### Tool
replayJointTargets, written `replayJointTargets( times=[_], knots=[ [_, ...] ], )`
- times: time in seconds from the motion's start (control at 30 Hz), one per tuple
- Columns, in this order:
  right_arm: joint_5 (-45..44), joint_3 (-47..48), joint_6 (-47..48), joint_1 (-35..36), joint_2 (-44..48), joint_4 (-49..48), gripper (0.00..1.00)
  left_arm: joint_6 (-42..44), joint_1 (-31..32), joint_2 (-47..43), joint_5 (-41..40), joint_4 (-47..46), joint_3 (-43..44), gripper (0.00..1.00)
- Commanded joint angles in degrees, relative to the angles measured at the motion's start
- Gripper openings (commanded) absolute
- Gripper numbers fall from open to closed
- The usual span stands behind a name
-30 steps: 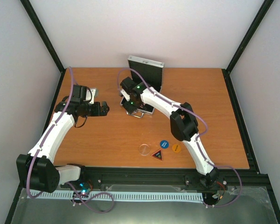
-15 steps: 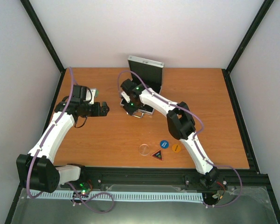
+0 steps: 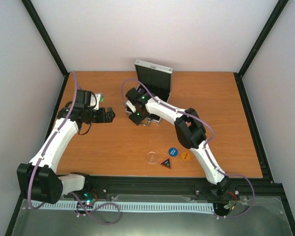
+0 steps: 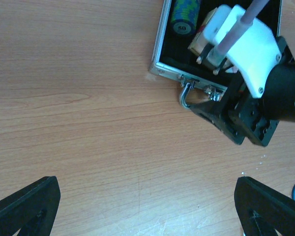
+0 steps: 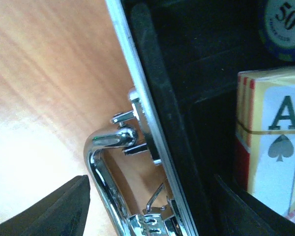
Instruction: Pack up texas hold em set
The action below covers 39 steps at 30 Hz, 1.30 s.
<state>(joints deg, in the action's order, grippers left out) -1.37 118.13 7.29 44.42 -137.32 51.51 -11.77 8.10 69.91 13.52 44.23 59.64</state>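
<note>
Case (image 4: 159,44) is sitting at the upper middle of the top view. Its lid (image 3: 155,77) is being kept upright at the back, so the tray is left open for loading.

Right end effector (image 5: 152,211) is being posed astride the front wall. One finger is outside by the handle (image 5: 101,162) and one is inside near the deck (image 5: 275,132). Jaws are partly spread and nothing is being gripped. Likely the case is being steadied or squared.

Left end effector (image 4: 147,211) is being held fully open and empty over bare bench (image 4: 64,98), left of the case. It is probably being parked clear.

Buttons (image 3: 173,151) are lying at lower centre of the top view, well apart from the case and not yet packed.

Look of the set:
- **Case:** silver rim, black lining, chrome handle and latch.
- **Chips** (image 4: 183,17): blue-green, marked 50, stacked in a slot.
- **Deck:** ace of spades up, red edges, what looks like a band around it.
</note>
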Motion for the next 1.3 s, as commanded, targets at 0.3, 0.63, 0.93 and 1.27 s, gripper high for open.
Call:
replayJointTargets(
  times=[0.3,0.63,0.93,1.27],
  knots=[
    [5.11,-14.80,-1.70,6.89,8.21,0.15,0.68,0.63,-0.32,-3.98,-1.14,1.30,0.92,1.00],
    [5.88,-19.94,-2.19,9.01,14.67,1.87,0.68,0.97,-0.28,-5.58,-3.54,1.28,-0.34,1.00],
    [4.37,-17.53,-3.09,9.45,17.50,5.16,0.75,1.32,-0.33,-5.81,-3.29,0.57,-0.92,1.00],
    [-6.45,-12.46,-2.17,9.41,18.87,5.39,0.84,0.55,-0.28,-6.67,-2.77,0.45,-1.91,1.00]
  ],
)
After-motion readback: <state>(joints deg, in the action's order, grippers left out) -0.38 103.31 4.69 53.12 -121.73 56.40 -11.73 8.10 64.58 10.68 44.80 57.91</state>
